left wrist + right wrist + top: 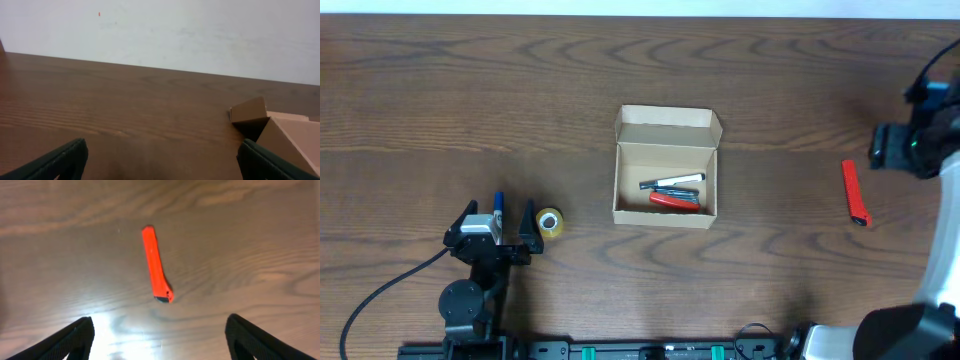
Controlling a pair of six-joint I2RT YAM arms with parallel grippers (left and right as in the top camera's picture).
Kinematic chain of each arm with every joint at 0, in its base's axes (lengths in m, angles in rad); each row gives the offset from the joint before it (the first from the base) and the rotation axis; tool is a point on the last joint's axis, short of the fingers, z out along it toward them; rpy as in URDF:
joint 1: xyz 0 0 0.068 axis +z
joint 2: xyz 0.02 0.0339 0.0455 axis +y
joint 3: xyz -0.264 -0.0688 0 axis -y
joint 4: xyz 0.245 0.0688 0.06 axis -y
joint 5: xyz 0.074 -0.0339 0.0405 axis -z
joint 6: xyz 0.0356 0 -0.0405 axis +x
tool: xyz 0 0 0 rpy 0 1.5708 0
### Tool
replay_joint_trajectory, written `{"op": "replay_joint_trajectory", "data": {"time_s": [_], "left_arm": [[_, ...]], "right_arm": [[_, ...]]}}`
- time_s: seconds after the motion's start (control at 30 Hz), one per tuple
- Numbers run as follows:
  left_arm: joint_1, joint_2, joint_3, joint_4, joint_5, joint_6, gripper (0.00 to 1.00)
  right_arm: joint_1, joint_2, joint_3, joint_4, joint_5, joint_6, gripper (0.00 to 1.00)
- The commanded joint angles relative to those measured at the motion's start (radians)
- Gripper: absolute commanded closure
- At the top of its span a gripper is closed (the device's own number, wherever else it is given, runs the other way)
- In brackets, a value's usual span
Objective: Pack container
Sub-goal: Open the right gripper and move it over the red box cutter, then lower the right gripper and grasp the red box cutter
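Observation:
The container (666, 166) is a small tan cardboard box in the middle of the table, its flap lid open toward the back. Inside lie a black-and-white marker (672, 182) and a red tool (675, 199). The box's corner shows at the right of the left wrist view (260, 119). My left gripper (500, 213) (160, 165) is open and empty at the front left. My right gripper (897, 146) (160, 340) is open and empty at the far right, above a red utility knife (855, 192) (156, 262) lying on the table.
A blue pen (499, 204) lies between the left gripper's fingers in the overhead view. A yellow tape roll (550, 224) sits just right of them. A black cable (380, 290) runs along the front left of the wooden table (470, 90).

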Motion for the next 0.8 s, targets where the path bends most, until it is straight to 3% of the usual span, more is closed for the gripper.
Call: {"op": "replay_joint_trajectory", "data": {"time_s": [0.0,0.77], "left_arm": [[-0.004,-0.005,-0.012,-0.044,0.034,-0.003,0.04],[-0.004,-0.005,-0.012,-0.044,0.034,-0.003,0.05]], "right_arm": [[-0.011,0.035,-0.096,0.044,0.019,-0.078,0.19],[-0.042,0.36,-0.117,0.116,0.051,-0.1,0.21]]}}
